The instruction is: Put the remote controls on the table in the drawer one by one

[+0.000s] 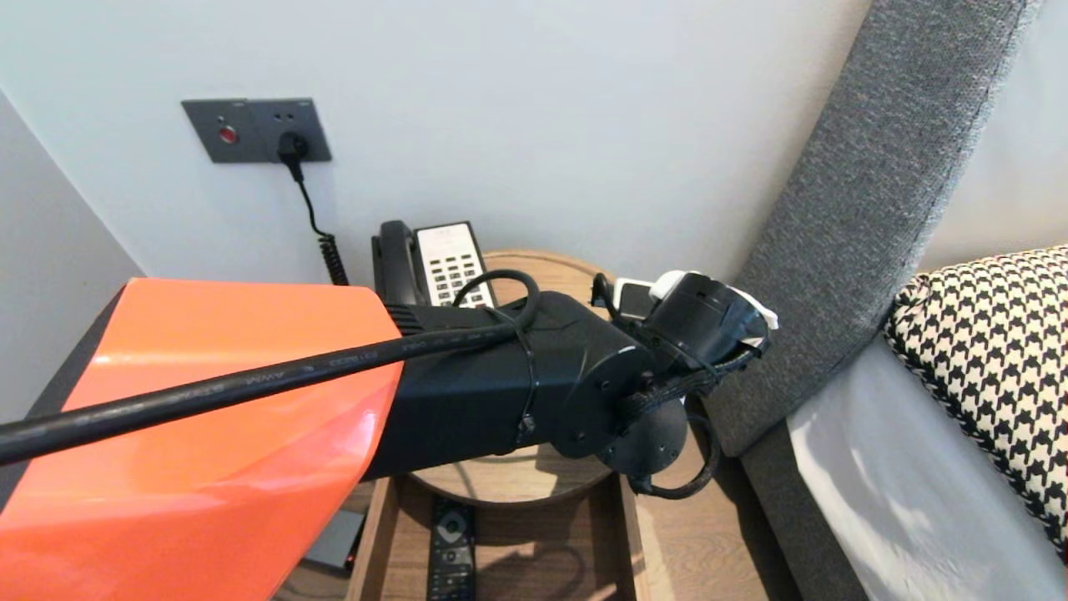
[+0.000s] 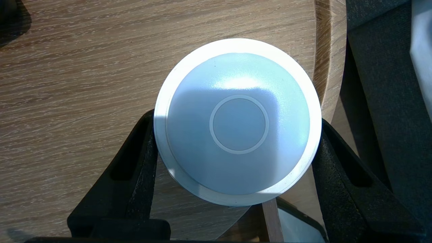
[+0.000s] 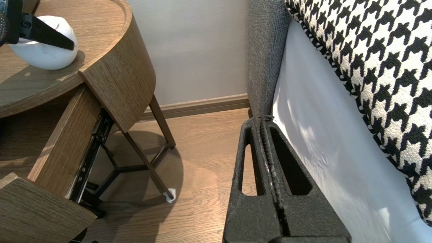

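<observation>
A white round domed lamp [image 2: 238,123] stands on the round wooden bedside table [image 2: 84,84], close to the edge nearest the bed. My left gripper [image 2: 237,118] comes down over it, one black finger [image 2: 141,158] against each side of its rim, shut on it. In the right wrist view the lamp [image 3: 47,55] shows on the tabletop with a finger across it. In the head view my left arm's wrist [image 1: 705,321] hides most of the lamp and the fingers. My right gripper [image 3: 265,118] hangs shut and empty low beside the bed, parked.
A black and white desk phone [image 1: 438,263] sits at the table's back, its cord plugged into a wall socket [image 1: 292,148]. Below the tabletop a drawer stands pulled out with a remote control [image 1: 451,547] in it. A grey headboard [image 1: 876,209] and a houndstooth pillow [image 1: 984,351] lie to the right.
</observation>
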Robot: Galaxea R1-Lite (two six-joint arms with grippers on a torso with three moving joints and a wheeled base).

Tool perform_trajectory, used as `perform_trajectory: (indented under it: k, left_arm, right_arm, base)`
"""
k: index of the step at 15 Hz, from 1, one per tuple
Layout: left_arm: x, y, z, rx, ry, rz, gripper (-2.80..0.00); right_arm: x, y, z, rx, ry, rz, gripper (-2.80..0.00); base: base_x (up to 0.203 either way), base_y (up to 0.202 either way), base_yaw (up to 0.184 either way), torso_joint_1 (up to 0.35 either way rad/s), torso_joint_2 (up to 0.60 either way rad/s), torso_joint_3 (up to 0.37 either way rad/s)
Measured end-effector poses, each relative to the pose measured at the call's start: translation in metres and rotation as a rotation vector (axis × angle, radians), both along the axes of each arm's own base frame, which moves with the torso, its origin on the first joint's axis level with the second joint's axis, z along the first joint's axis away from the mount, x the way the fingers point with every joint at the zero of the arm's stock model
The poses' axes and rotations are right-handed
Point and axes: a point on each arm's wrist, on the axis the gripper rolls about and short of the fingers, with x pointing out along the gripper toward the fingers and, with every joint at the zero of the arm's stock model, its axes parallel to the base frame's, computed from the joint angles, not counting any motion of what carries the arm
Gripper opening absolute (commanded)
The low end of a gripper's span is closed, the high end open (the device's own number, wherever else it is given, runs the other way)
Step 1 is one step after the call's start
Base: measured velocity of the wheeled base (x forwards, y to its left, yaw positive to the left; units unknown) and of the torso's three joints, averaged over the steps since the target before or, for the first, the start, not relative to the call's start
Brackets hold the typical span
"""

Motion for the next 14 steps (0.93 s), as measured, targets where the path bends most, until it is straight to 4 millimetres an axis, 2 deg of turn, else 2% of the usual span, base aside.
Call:
perform_trajectory:
  k: [4, 10, 12, 14]
  left_arm:
    - [-0.003, 0.007, 0.014, -0.019, -0.008, 0.002, -2.80]
    - [-0.024, 0.045, 0.059, -0.031, 0.011, 0.015, -2.80]
    - [-0.033, 0.060, 0.060, -0.038, 0.056, 0.028, -2.80]
    - [-0.043, 0.075, 0.050, -0.055, 0.141, 0.046, -2.80]
  right_arm:
    - [0.000, 0.000, 0.000, 0.000, 0.000, 0.000, -2.80]
    - [0.000, 0.000, 0.000, 0.000, 0.000, 0.000, -2.80]
    - [0.000, 0.000, 0.000, 0.000, 0.000, 0.000, -2.80]
    - [0.000, 0.000, 0.000, 0.000, 0.000, 0.000, -2.80]
  base:
    - [0.000, 0.000, 0.000, 0.000, 0.00, 0.000]
    - [0.000, 0.000, 0.000, 0.000, 0.00, 0.000]
    - [0.000, 0.000, 0.000, 0.000, 0.00, 0.000]
    - [0.000, 0.000, 0.000, 0.000, 0.00, 0.000]
